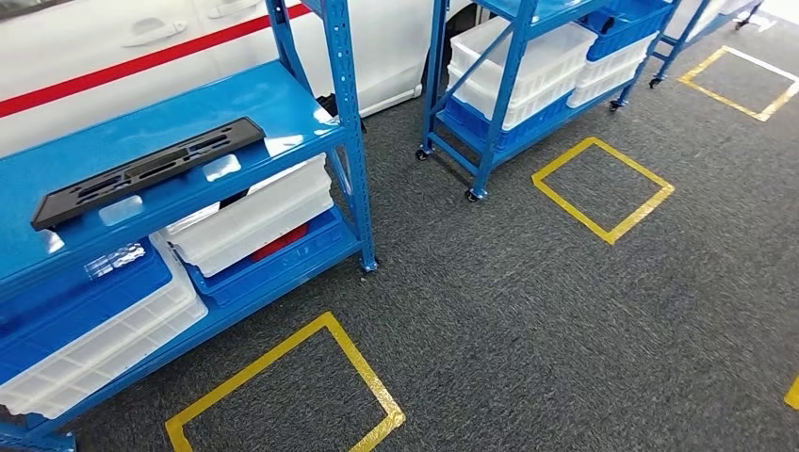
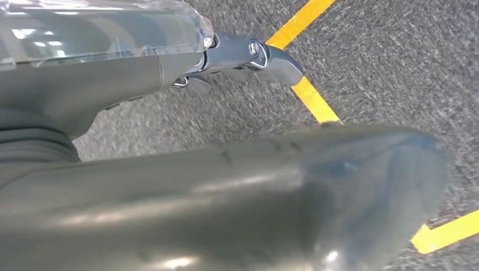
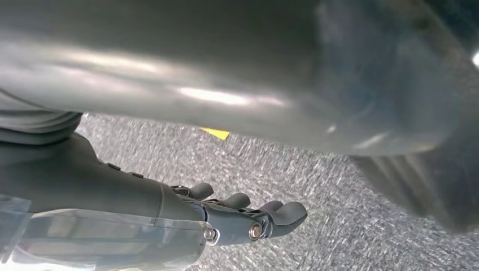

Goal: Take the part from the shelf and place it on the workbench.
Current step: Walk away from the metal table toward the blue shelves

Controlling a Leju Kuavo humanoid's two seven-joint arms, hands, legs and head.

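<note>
A long black part (image 1: 151, 169) lies along the blue shelf (image 1: 273, 99) top's front edge; white bins (image 1: 254, 217) sit stacked below. The left hand (image 2: 248, 59) and right hand (image 3: 248, 217) hang over carpet, fingers loosely extended, holding nothing.

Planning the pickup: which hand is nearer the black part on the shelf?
Probably left. The part lies on the shelf at the robot's left. Both the left hand and right hand hang over carpet, neither near it.

The part (image 1: 151, 169) looks like matt black plastic, lying on the shelf (image 1: 273, 99), whose blue painted metal is glossy enough to mirror lights. Under that shelf, bins (image 1: 254, 217) are smooth white plastic. The floor (image 1: 528, 320) is rough grey carpet, marked with smooth yellow tape (image 1: 603, 188).
</note>
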